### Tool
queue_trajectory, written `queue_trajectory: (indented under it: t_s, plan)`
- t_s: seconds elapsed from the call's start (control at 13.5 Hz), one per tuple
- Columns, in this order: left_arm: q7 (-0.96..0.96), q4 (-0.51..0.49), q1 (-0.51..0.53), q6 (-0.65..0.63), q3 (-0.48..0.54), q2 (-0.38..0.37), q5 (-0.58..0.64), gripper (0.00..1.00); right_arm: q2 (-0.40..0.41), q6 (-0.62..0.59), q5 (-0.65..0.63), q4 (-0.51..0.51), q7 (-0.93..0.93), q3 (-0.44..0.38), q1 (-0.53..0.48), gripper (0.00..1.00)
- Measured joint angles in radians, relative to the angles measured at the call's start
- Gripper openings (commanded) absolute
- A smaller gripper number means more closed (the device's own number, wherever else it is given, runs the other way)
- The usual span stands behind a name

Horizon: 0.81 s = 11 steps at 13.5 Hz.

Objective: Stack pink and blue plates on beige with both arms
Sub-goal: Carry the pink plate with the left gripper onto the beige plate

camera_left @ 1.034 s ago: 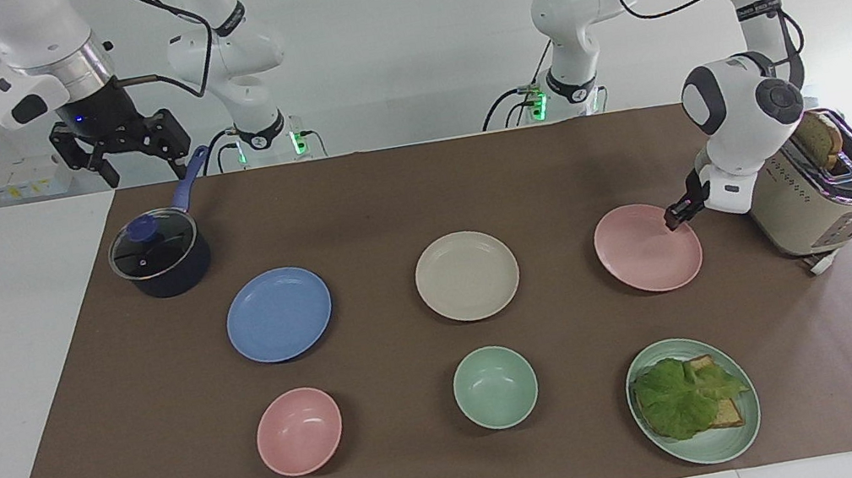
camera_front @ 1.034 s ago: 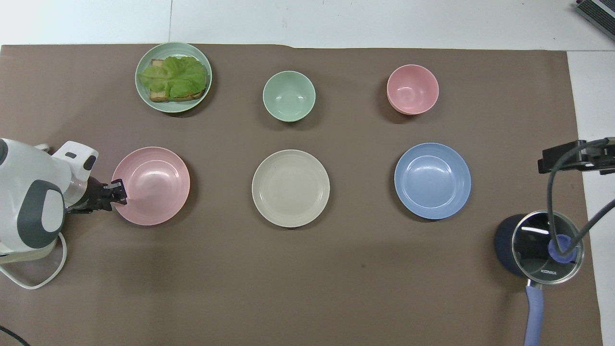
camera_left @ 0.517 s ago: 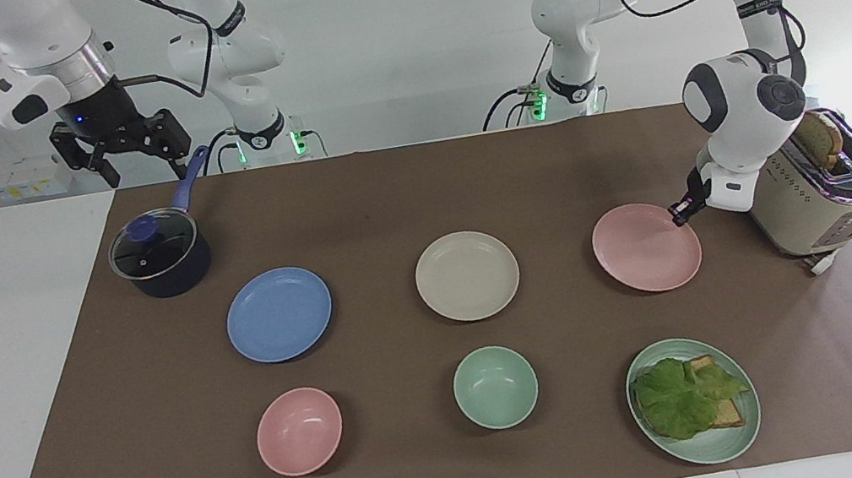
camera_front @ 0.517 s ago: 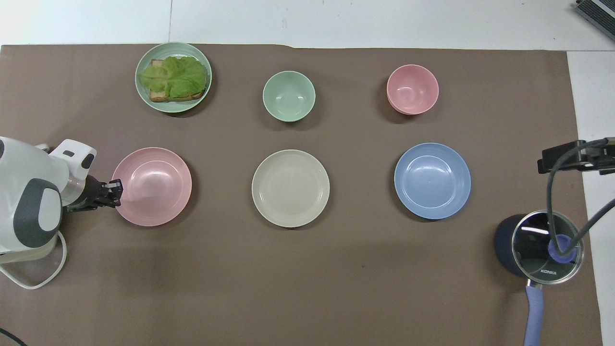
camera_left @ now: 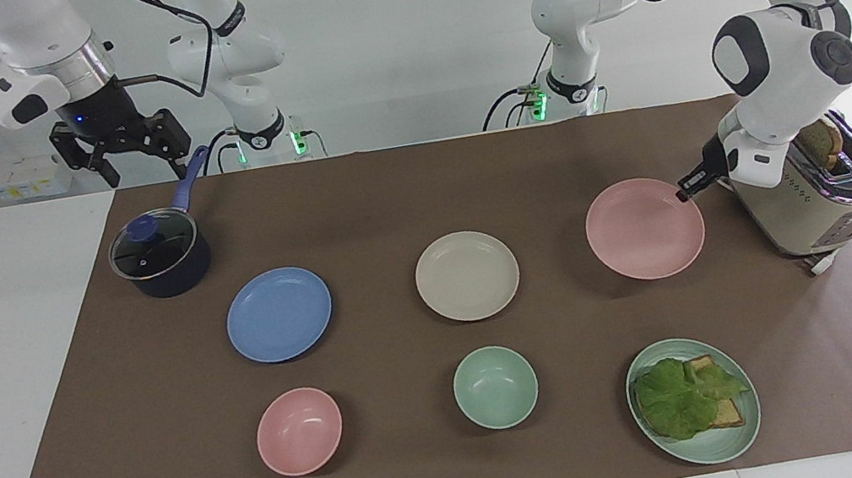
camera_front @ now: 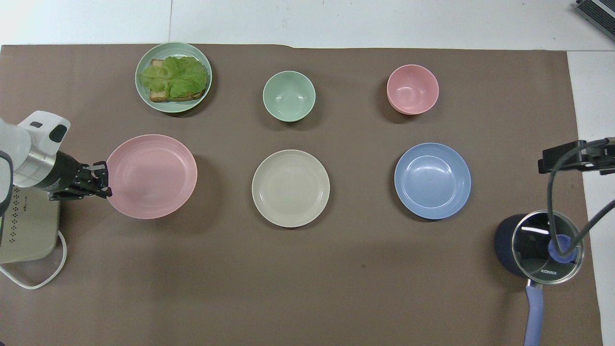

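1. Hanging over the table edge just by the saucepan point(camera_left: 160, 254) handle, the right gripper point(camera_left: 122, 153) is seen with its fingers spread and nothing between them; that arm waits.
2. Below and toward the table's middle from that gripper, the blue plate point(camera_left: 279, 313) lies flat on the brown mat point(camera_left: 386, 202), untouched.
3. A pink bowl point(camera_left: 299, 430) is set farther from the robots than the blue plate, well apart from both grippers.
4. Between the two grippers, at the middle of the mat, the beige plate point(camera_left: 467, 275) lies bare, with nothing stacked on it.
5. A green bowl point(camera_left: 495, 387) is placed farther from the robots than the beige plate.
6. The pink plate point(camera_left: 645, 228) is gripped at its rim by the left gripper point(camera_left: 685, 192), on the edge toward the left arm's end of the table.
7. This plate is held lifted off the mat, its shadow showing beneath it; it is kept roughly level, beside the beige plate and apart from it.
8. The left gripper is clamped on that rim, fingers pinched together, as is seen also from overhead point(camera_front: 103, 180).
9. A green plate point(camera_left: 710, 442) with lettuce and toast lies farther from the robots than the held plate.
10. A toaster point(camera_left: 822, 202) stands just under the left wrist, at the mat's end.
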Motion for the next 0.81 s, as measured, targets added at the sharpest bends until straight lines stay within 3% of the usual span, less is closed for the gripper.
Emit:
queue_trajectory:
  t_s: [0.59, 0.81]
  plan:
    - [-0.127, -0.001, -0.300, 0.097, -0.022, 0.017, -0.047, 0.00, 0.000, 0.000, 0.000, 0.000, 0.000, 0.000, 0.000, 1.00]
    - [-0.177, -0.055, -0.407, 0.209, -0.023, 0.037, -0.055, 0.00, 0.000, 0.000, 0.000, -0.001, 0.000, 0.000, 0.000, 1.00]
